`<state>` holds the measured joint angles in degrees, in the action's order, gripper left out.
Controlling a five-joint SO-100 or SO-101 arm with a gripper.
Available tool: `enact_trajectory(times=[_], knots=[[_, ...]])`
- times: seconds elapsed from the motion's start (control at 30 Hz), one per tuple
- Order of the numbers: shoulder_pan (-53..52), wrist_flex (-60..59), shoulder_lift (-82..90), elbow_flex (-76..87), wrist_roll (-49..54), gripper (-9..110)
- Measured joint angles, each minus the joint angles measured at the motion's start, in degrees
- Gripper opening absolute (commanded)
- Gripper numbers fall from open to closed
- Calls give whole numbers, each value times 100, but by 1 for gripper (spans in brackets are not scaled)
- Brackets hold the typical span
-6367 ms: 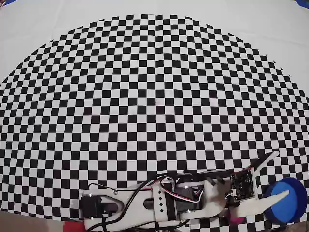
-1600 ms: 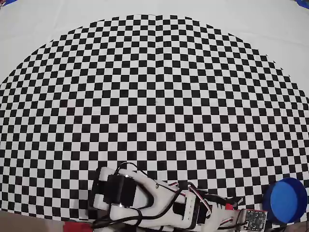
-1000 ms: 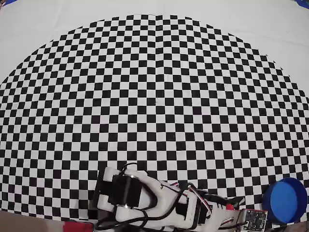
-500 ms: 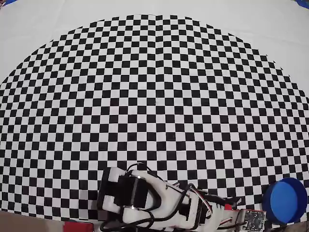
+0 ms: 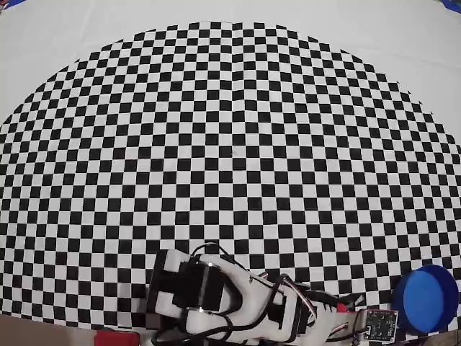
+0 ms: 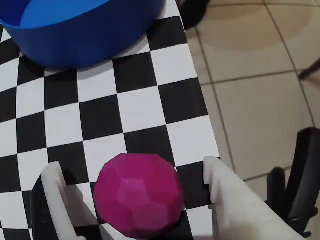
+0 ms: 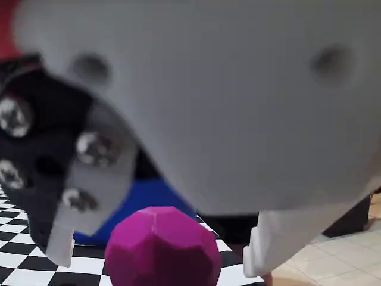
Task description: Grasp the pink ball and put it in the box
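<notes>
Near the table edge, just short of the box (image 6: 75,30), my gripper (image 6: 132,175) sits spread around the ball (image 6: 136,200), a gap on each side. If I close crooked, I think the ball could roll off onto the floor (image 6: 250,75).

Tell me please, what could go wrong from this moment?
1. In the wrist view the pink ball sits between the open fingers with gaps on both sides; closing off-centre could squirt it out.
2. The table edge is close beside the ball, so it could roll off to the floor.
3. The box stands near; a low carry might knock it.
</notes>
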<state>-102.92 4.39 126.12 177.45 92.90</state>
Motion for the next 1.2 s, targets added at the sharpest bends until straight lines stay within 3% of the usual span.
enact_trajectory(times=[1.07,1.17,1.2], knots=[[123,53,-62,0,9,31],[123,53,-62,0,9,7],[123,53,-62,0,9,5]])
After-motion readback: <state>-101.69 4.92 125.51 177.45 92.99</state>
